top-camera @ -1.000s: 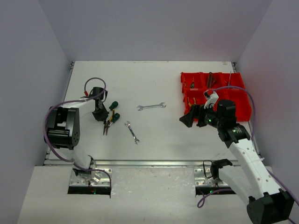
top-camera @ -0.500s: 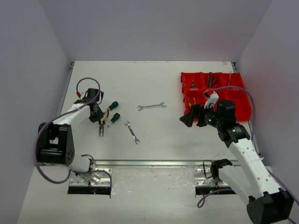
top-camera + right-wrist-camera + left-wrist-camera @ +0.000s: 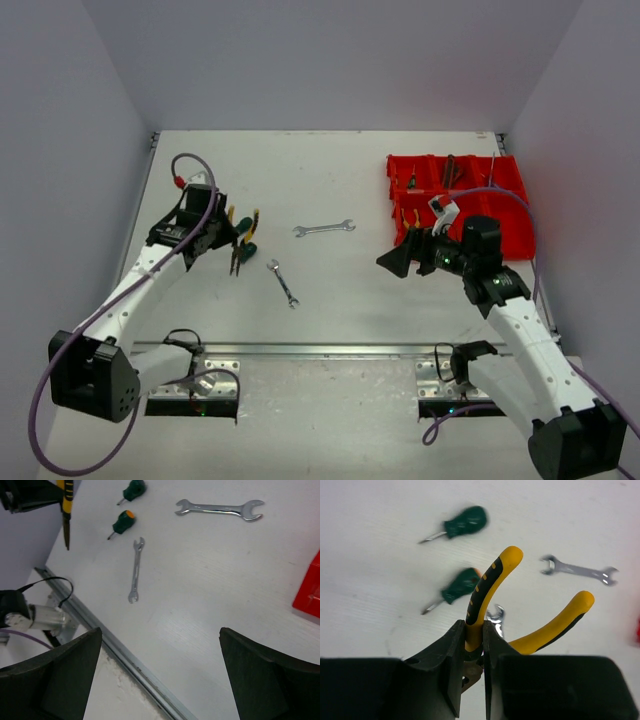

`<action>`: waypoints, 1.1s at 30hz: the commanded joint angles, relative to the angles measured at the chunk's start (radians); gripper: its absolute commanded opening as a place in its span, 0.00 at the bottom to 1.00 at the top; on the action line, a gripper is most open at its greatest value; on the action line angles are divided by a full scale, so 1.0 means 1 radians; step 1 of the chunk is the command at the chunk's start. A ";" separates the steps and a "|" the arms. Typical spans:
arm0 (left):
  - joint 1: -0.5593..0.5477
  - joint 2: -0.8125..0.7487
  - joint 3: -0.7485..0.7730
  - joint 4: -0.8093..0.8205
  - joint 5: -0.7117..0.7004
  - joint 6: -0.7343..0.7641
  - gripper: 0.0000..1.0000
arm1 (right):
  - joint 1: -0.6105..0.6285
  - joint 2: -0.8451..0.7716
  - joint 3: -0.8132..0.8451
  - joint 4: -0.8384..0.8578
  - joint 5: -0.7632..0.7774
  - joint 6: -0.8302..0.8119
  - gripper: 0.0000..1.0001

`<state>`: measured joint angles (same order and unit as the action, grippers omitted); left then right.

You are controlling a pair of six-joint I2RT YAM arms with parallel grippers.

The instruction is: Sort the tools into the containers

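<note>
The pliers (image 3: pixel 490 587), their yellow handles with black inlay splayed in a V, hang nose-down off the desk (image 3: pixel 330 180) at its 9 o'clock side, with one handle clamped near the pivot by the left hand (image 3: pixel 473 635). Two green screwdrivers (image 3: pixel 467 521) lie just beside them, and two silver wrenches (image 3: pixel 324 228) lie further toward 3 o'clock. The right hand (image 3: pixel 160 632) hovers spread wide and empty at 3 o'clock, just beside the red bin (image 3: pixel 515 205).

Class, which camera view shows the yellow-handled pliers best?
Left wrist: the yellow-handled pliers fill the frame, one handle clamped by the left gripper. Top external shows them small; right wrist catches only a strip at its edge.
</note>
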<state>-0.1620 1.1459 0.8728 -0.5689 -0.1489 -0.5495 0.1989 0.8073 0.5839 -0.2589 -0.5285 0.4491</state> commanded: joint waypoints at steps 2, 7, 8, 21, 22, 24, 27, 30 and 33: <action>-0.168 -0.054 0.075 0.119 0.117 -0.062 0.00 | 0.012 0.032 -0.011 0.225 -0.325 0.133 0.99; -0.266 -0.075 0.020 0.252 0.174 -0.165 0.00 | 0.165 0.029 -0.029 0.330 -0.234 0.194 0.99; -0.286 -0.080 0.003 0.290 0.188 -0.187 0.00 | 0.221 0.031 -0.028 0.335 -0.175 0.192 0.99; -0.564 -0.074 -0.075 0.464 0.112 -0.375 0.00 | 0.490 0.213 0.066 0.388 0.319 0.224 0.90; -0.567 -0.074 -0.076 0.467 0.111 -0.375 0.00 | 0.491 0.225 0.073 0.378 0.324 0.230 0.90; -0.600 -0.072 -0.080 0.477 0.093 -0.383 0.00 | 0.499 0.255 0.088 0.386 0.373 0.247 0.87; -0.622 -0.061 -0.082 0.478 0.086 -0.382 0.00 | 0.504 0.272 0.098 0.411 0.354 0.268 0.76; -0.630 -0.051 -0.086 0.480 0.094 -0.383 0.00 | 0.508 0.286 0.123 0.415 0.346 0.273 0.56; -0.643 -0.046 -0.087 0.485 0.094 -0.383 0.00 | 0.508 0.291 0.134 0.414 0.349 0.266 0.19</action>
<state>-0.7849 1.1065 0.7830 -0.1837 -0.0551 -0.9104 0.7025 1.0939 0.6601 0.1047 -0.2230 0.7154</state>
